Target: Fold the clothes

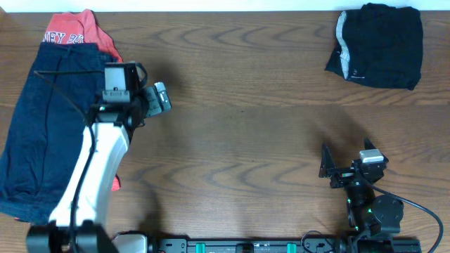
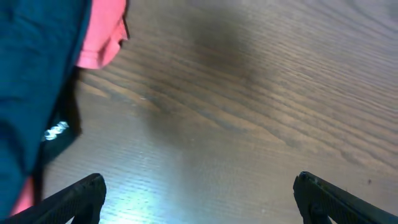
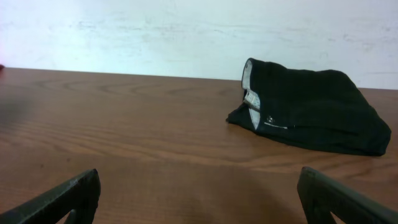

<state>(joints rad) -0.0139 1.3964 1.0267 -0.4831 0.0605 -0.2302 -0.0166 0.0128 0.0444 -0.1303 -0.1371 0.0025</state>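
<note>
Wooden worktop (image 1: 246, 105): black garment (image 1: 383, 46) lies far right, navy shorts (image 1: 49, 119) overlap coral tee (image 1: 70, 31) at left; left fingers (image 2: 81, 196) and right fingers (image 3: 68, 196) gape empty. Likely risk: one pinch catching shorts and tee together.

Partial letters, apparently "NEY", on the coral-red tee (image 1: 90, 29); tiny white mark on black cloth (image 2: 67, 121) illegible.

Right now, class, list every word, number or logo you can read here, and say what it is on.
"NEY", then unclear digits: pale lettering on the coral-red tee, partly hidden under the navy shorts.
Small white mark on dark fabric, left wrist view: too blurred to read.
</note>
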